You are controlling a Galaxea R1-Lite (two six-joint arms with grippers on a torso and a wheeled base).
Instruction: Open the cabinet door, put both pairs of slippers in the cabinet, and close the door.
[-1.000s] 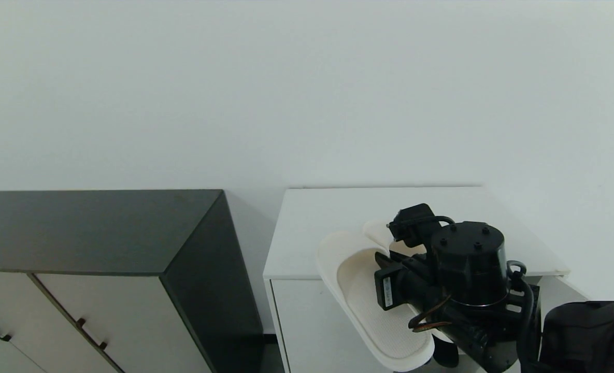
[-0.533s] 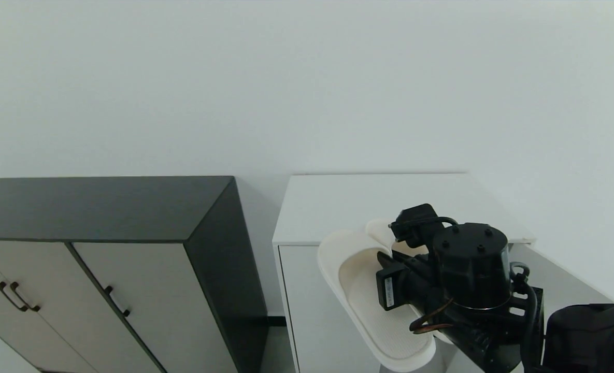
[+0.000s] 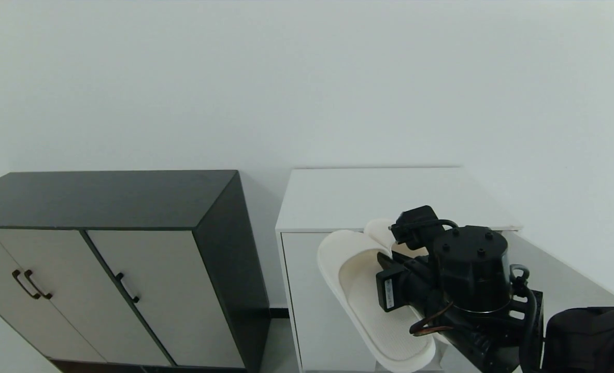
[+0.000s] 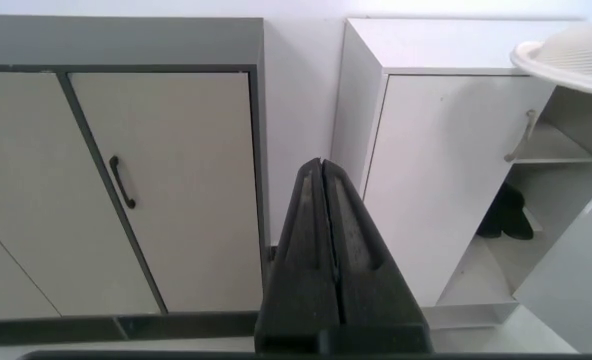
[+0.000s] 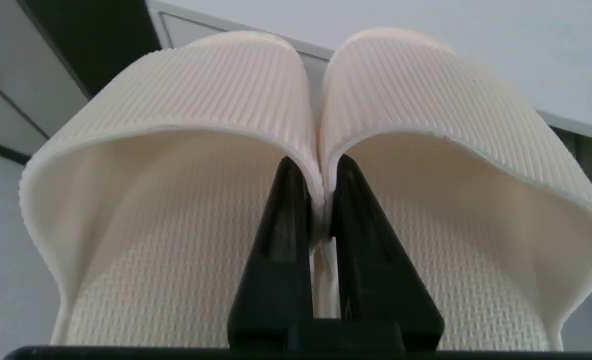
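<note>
A pair of cream slippers [image 3: 363, 290] hangs in front of the white cabinet [image 3: 379, 197], upper parts pressed together. My right gripper [image 5: 317, 185] is shut on the two adjoining straps of the slippers [image 5: 226, 120]. The white cabinet [image 4: 446, 170] stands open on its right side, showing a shelf [image 4: 556, 150] and a dark pair of footwear [image 4: 506, 215] on its floor. Its open door [image 3: 560, 280] swings out beside my right arm. My left gripper [image 4: 324, 175] is shut on nothing, low down and facing the gap between the two cabinets. A slipper edge [image 4: 571, 55] shows above it.
A black cabinet [image 3: 104, 199] with beige doors [image 3: 146, 290] and dark handles stands against the wall, left of the white one. A narrow gap [image 4: 301, 140] separates them. Pale floor lies in front.
The head camera has moved, so both cabinets show more of their fronts. My right gripper keeps the slippers in the same hold.
</note>
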